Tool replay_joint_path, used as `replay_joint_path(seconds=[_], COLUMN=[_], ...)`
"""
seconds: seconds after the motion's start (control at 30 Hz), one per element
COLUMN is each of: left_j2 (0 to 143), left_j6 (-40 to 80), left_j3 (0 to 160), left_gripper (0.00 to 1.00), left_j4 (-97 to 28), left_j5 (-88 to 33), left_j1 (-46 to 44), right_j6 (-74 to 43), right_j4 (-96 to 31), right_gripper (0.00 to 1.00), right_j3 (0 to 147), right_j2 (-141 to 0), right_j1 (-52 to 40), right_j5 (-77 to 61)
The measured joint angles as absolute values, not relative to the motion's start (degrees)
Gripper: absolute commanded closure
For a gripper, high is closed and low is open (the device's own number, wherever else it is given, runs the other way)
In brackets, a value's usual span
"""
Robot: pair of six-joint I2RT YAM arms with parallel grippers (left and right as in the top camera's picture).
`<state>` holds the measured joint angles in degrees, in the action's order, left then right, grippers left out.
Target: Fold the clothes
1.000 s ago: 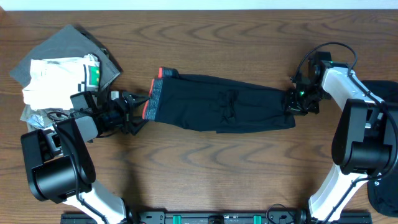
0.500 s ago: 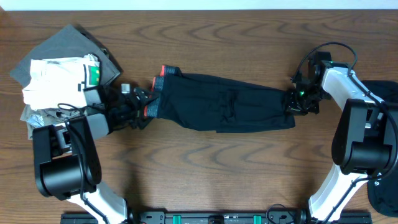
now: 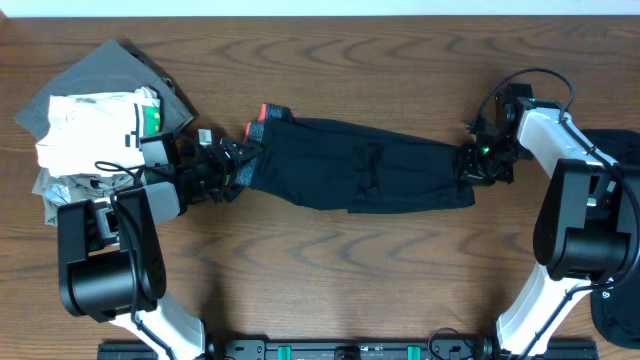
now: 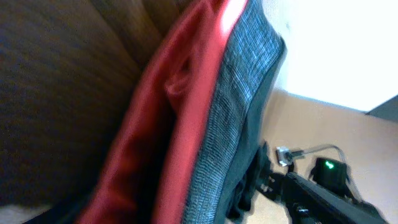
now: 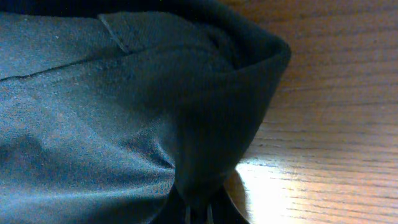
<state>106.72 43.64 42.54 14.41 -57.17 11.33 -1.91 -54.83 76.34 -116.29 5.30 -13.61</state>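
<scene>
Long black trousers (image 3: 360, 175) lie stretched left to right across the middle of the wooden table (image 3: 330, 290). Their grey waistband with its coral red edge (image 3: 250, 150) is at the left end. My left gripper (image 3: 232, 168) is at that waistband, its jaws spread with the band's edge between them. The left wrist view is filled by the coral lining (image 4: 174, 130) and the grey band (image 4: 239, 106), and its fingers are hidden. My right gripper (image 3: 472, 165) is shut on the trousers' leg end, and the black cloth (image 5: 93, 112) bunches into the pinch of the right gripper (image 5: 199, 214).
A pile of other garments (image 3: 100, 110), grey and white with a green patch, lies at the back left, just behind my left arm. The right arm's base (image 3: 590, 240) stands at the front edge, right of the middle.
My left gripper has moved right and slightly back, from just short of the waistband onto its edge. The right gripper and the leg end have not moved.
</scene>
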Motion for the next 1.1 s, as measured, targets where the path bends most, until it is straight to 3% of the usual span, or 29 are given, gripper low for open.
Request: replay_joint_path(seconds=[0.17, 0.23, 0.27, 0.47, 0.83, 1.1], left_j2=[107.07, 107.33, 107.46, 107.53, 102.54, 93.8], left_j6=[43.72, 43.88, 43.99, 43.48, 41.06, 35.33], left_j3=[42.19, 42.02, 41.95, 41.89, 41.85, 41.91], left_gripper=[0.66, 0.89, 0.94, 0.94, 0.94, 0.94], left_j4=[15.35, 15.42, 15.38, 15.59, 16.08, 13.34], left_j5=[-51.9, -50.68, -50.26, -49.12, -49.1, -47.68], left_j1=[11.35, 11.35, 11.35, 11.33, 13.47, 16.56], right_j6=[-1.91, -1.91, -1.91, -1.91, -1.83, -1.78], right_j4=[-55.02, -55.05, -55.05, -55.07, -59.81, -62.46], right_gripper=[0.98, 0.98, 0.98, 0.94, 0.73, 0.71], right_j3=[76.34, 76.34, 76.34, 76.34, 78.89, 83.61], right_j2=[-116.29, -116.29, -116.29, -116.29, -115.48, -108.53], right_j1=[5.3, 5.3, 5.3, 5.3, 5.45, 7.11], right_j5=[-13.5, -13.47, -13.47, -13.47, -11.75, -11.0])
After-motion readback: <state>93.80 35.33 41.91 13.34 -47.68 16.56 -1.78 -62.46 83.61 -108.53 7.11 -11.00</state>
